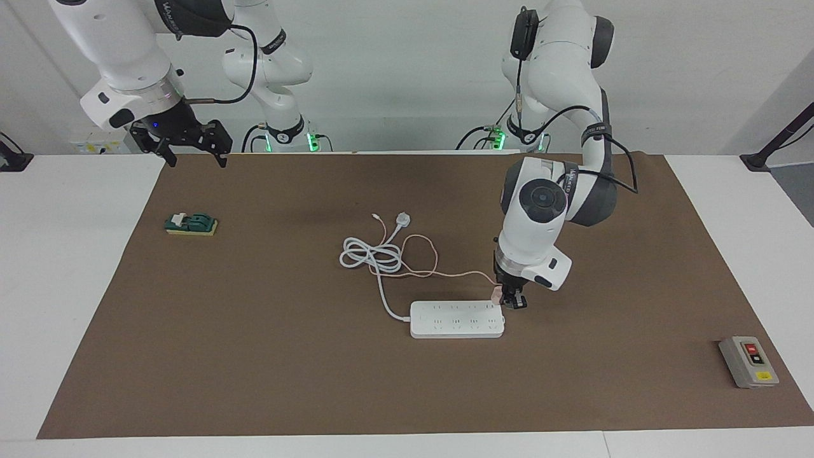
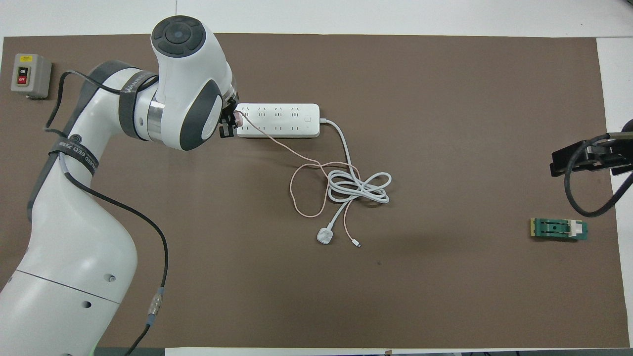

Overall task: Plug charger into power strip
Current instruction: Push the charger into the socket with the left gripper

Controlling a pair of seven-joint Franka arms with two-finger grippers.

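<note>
Pink charger (image 1: 495, 294) pinched in left jaws over power strip (image 1: 456, 319); right jaws spread.

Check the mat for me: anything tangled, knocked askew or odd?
Nothing damaged. The power strip lies flat. Its own round white plug lies loose on the mat, and the pink cable loops across the white cord. The left gripper holds the charger at the strip's end.

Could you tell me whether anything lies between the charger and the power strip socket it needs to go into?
Nothing visible does. The left gripper holds the charger right over the power strip at its end toward the left arm, with no object between them.
</note>
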